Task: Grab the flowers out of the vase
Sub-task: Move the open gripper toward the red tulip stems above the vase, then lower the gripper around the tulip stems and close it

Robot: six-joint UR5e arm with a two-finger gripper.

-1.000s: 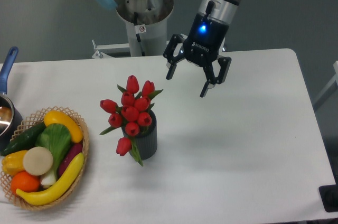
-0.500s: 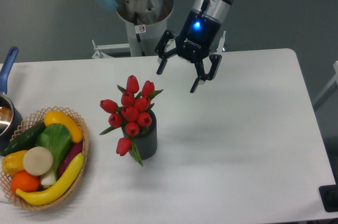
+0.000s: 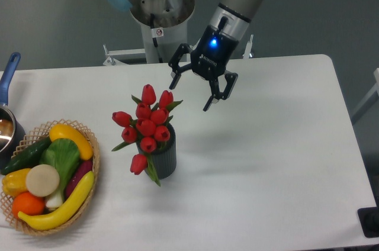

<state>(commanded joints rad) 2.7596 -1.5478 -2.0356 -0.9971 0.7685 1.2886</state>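
Spread wide and empty, the gripper (image 3: 190, 90) is held above the counter (image 3: 272, 144), with the red tulips (image 3: 145, 122) standing in the ribbed grey vase (image 3: 163, 157) below and left of it, presumably so that the bunch can be straddled.

The setting is a robotics laboratory test cell: a plain white bench (image 3: 278, 162) before a bare grey wall (image 3: 53, 14), an industrial arm on a pedestal base (image 3: 160, 20), and staged props such as a woven basket (image 3: 89, 195) of imitation vegetables.
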